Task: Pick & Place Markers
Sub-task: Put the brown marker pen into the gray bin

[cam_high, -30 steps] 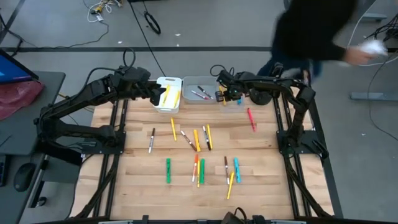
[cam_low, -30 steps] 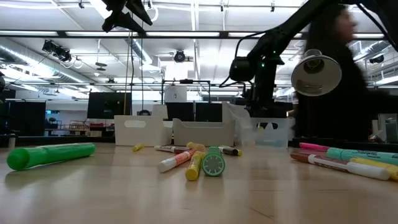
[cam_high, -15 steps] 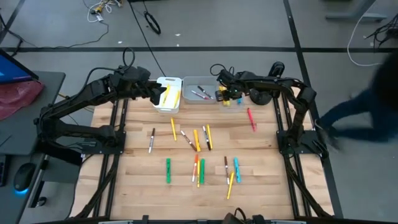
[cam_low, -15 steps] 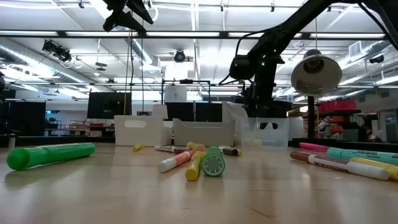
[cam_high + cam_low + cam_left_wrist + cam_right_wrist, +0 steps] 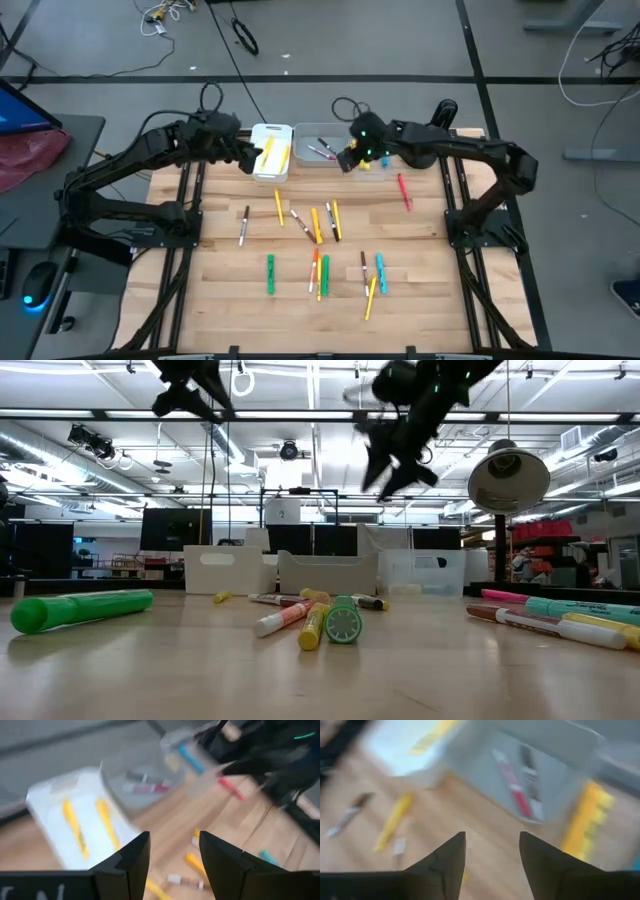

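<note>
The left pincer (image 5: 246, 160) is hovering open and empty beside the white bin (image 5: 272, 152), which is holding 2 yellow markers at the worktop (image 5: 420, 280) back edge. The right pincer (image 5: 347, 160) is hanging open and empty above the grey bin (image 5: 322, 146). Most markers (image 5: 318, 225) are lying scattered in the middle, leaving bare wood along both side edges.

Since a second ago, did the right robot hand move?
Yes. The right gripper swung from the clear bin toward the grey bin, and in the low view it rose well above the bins.
</note>
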`<action>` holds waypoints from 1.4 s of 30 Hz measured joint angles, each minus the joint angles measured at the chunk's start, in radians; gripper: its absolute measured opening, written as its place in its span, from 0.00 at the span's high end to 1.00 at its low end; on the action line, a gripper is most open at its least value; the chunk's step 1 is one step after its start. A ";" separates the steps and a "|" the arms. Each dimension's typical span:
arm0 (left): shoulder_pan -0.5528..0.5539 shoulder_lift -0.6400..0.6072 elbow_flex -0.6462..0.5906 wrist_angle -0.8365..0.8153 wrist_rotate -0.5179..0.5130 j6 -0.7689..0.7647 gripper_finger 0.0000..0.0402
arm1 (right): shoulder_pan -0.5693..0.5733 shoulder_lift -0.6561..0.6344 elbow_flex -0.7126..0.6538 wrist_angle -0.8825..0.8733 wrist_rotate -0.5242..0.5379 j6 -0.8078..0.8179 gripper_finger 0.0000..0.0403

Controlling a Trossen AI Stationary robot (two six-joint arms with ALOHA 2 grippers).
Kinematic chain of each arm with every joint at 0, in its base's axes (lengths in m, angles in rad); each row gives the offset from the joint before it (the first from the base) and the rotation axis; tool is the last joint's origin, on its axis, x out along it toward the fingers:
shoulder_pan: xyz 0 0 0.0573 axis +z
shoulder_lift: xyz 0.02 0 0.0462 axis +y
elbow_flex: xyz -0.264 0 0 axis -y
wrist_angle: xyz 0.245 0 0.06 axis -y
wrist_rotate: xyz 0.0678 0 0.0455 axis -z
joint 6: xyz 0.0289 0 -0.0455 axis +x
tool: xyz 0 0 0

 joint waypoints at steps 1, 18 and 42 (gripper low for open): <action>-0.001 0.000 0.000 -0.046 0.002 -0.028 0.56 | 0.033 -0.009 0.000 0.022 -0.001 -0.020 0.55; -0.293 0.000 -0.437 -0.158 0.143 -0.639 0.43 | 0.288 -0.024 -0.006 -0.030 0.212 -0.101 0.63; -0.571 0.002 -0.862 0.386 -0.220 -0.969 0.67 | 0.287 -0.024 -0.007 -0.037 0.210 -0.121 0.65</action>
